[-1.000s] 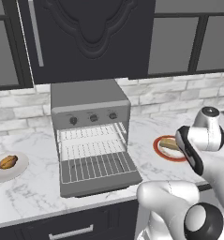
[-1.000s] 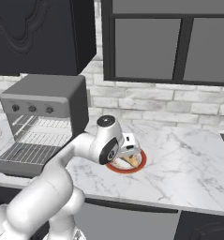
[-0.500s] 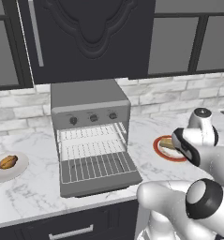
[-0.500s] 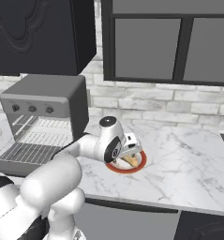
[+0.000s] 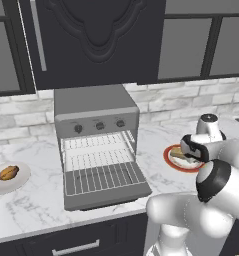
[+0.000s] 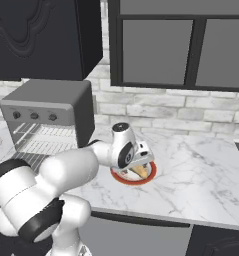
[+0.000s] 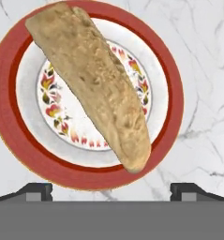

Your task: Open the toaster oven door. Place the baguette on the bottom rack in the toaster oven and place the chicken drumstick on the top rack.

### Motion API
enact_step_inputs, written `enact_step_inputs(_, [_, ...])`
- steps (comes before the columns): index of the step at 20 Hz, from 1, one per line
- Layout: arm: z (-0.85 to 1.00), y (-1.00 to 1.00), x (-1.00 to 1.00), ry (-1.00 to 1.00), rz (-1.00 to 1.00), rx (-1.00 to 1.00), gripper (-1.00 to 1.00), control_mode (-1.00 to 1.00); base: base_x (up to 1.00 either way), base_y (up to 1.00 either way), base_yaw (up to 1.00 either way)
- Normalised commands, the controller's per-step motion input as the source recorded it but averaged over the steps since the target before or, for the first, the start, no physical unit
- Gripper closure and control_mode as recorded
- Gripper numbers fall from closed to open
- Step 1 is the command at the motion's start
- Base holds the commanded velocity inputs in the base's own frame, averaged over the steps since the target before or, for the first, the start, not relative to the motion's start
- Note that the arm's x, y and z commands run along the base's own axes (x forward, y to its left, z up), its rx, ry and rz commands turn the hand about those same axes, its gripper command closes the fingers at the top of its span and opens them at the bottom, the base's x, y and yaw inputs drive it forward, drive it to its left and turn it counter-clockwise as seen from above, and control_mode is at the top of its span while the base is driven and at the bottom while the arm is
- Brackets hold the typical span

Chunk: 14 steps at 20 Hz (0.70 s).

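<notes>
Item count, as observed:

- Toaster oven [image 5: 93, 112]: one, standing on the kitchen counter.
- Toaster oven door [image 5: 108, 192]: one, folded down open.
- Knobs on the oven front: three, in a row.
- Wire racks in the cavity: two, the top rack [image 5: 97, 145] and the bottom rack [image 5: 102, 175].
- Plates: two, one red-rimmed plate [image 7: 167, 101] and one pale plate [image 5: 21, 177].
- Baguette [image 7: 92, 82]: one, on the red-rimmed plate.
- Chicken drumstick [image 5: 6, 173]: one, on the pale plate.
- Robot arms: one.
</notes>
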Motion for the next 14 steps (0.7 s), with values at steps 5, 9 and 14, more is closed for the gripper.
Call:
enact_step_inputs(5, [-0.22, -0.05, 0.21, 0.08, 0.03, 0.00, -1.00, -1.00, 0.00, 0.00, 0.00])
enact_step_inputs(9, [-0.23, -0.04, 0.21, 0.03, 0.04, 0.00, -1.00, -1.00, 0.00, 0.00, 0.00])
enact_step_inputs(14, [-0.23, -0.03, 0.14, 0.00, 0.04, 0.00, -1.00, -1.00, 0.00, 0.00, 0.00])
